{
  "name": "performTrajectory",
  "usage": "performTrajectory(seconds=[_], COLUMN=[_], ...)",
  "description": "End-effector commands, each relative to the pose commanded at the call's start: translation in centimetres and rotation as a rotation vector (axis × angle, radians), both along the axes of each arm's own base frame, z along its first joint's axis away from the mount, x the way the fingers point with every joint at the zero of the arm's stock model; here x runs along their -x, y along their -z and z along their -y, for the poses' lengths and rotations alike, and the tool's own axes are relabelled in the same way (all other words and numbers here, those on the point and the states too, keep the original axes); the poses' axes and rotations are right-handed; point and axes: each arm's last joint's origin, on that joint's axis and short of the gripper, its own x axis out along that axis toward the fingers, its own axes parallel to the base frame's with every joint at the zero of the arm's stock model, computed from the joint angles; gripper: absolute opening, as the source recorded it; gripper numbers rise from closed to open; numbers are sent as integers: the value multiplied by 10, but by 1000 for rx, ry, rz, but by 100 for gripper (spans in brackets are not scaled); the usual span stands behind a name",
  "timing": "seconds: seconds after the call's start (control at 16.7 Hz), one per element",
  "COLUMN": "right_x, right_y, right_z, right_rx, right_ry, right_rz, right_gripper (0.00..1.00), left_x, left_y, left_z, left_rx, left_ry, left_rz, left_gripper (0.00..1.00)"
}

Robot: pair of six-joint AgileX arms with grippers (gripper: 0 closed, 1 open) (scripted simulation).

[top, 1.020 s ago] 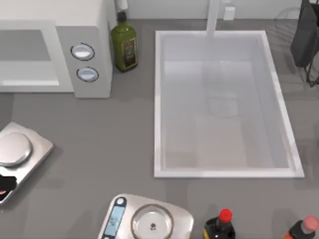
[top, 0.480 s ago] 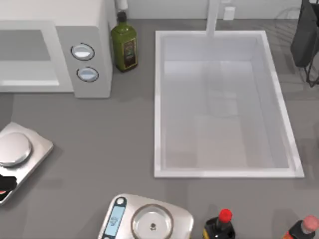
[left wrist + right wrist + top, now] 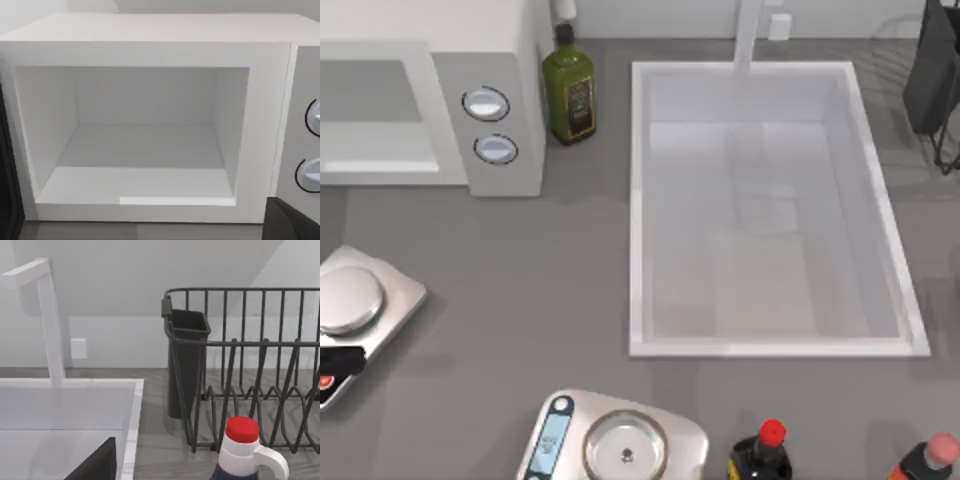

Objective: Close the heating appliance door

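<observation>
- The microwave (image 3: 430, 95) stands at the surface's (image 3: 520, 270) far left corner, cavity (image 3: 145, 135) open and empty, so the task is not done.
- The door (image 3: 7, 170) appears as a dark edge beside the cavity, swung wide on its hinge side.
- Your left wrist faces the cavity squarely, a likely position for reaching that door; you cannot tell the state of its fingers.
- Your right arm idles near the sink (image 3: 770, 340) and rack (image 3: 250, 365); its fingers, likewise, cannot be judged.
</observation>
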Motion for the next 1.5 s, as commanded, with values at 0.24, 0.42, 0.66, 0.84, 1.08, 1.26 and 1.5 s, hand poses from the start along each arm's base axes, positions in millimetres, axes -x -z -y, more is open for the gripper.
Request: performTrajectory(seconds=[0.24, 0.42, 0.66, 0.84, 1.08, 1.26, 1.5], right_x=[0, 0, 0, 0, 0, 0, 0], right_y=[0, 0, 0, 0, 0, 0, 0], right_z=[0, 0, 0, 0, 0, 0, 0], right_rx=[0, 0, 0, 0, 0, 0, 0], right_ry=[0, 0, 0, 0, 0, 0, 0], right_rz=[0, 0, 0, 0, 0, 0, 0], right_gripper=[100, 100, 100, 100, 100, 100, 100], left_x=[-8, -10, -11, -10, -6, 0, 7], left_y=[4, 7, 7, 6, 7, 8, 9], left_z=[9, 13, 14, 12, 2, -8, -16], left_rx=[1, 1, 1, 2, 2, 2, 2], left_ry=[0, 0, 0, -1, -1, -1, -1], left_rz=[13, 11, 10, 13, 14, 11, 13], left_gripper=[0, 0, 0, 0, 0, 0, 0])
